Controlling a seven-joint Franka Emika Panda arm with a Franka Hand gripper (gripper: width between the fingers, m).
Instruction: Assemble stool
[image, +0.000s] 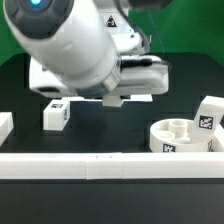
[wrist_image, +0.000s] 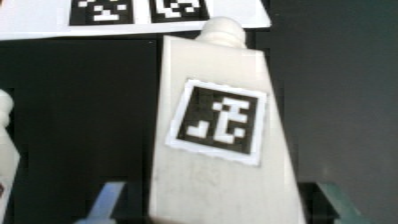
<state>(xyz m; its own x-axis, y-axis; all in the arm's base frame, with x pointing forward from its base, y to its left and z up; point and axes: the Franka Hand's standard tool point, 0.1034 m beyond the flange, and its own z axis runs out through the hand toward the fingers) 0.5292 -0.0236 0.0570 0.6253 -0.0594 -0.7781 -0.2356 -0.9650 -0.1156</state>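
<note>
A white stool leg (wrist_image: 222, 120) with a black-and-white tag is held over the black table, its peg end pointing toward the marker board (wrist_image: 160, 12). My gripper (wrist_image: 222, 200) straddles the leg's base. The fingers (wrist_image: 111, 200) stand on either side of it with dark gaps showing, but the gripper is closed on the leg and holds it. In the exterior view the gripper (image: 113, 98) is low at the table centre, with a bit of the leg (image: 114, 101) showing under it. The round seat (image: 178, 136) sits at the exterior view's right. A second leg (image: 56, 115) lies left of the gripper, and a third (image: 208, 117) rests by the seat.
A long white border rail (image: 100, 165) runs along the front edge. Another white part (image: 5, 125) sits at the exterior view's far left, and a white part (wrist_image: 9, 150) shows at the wrist view's edge. The arm's bulky body (image: 75, 45) hides the back of the table.
</note>
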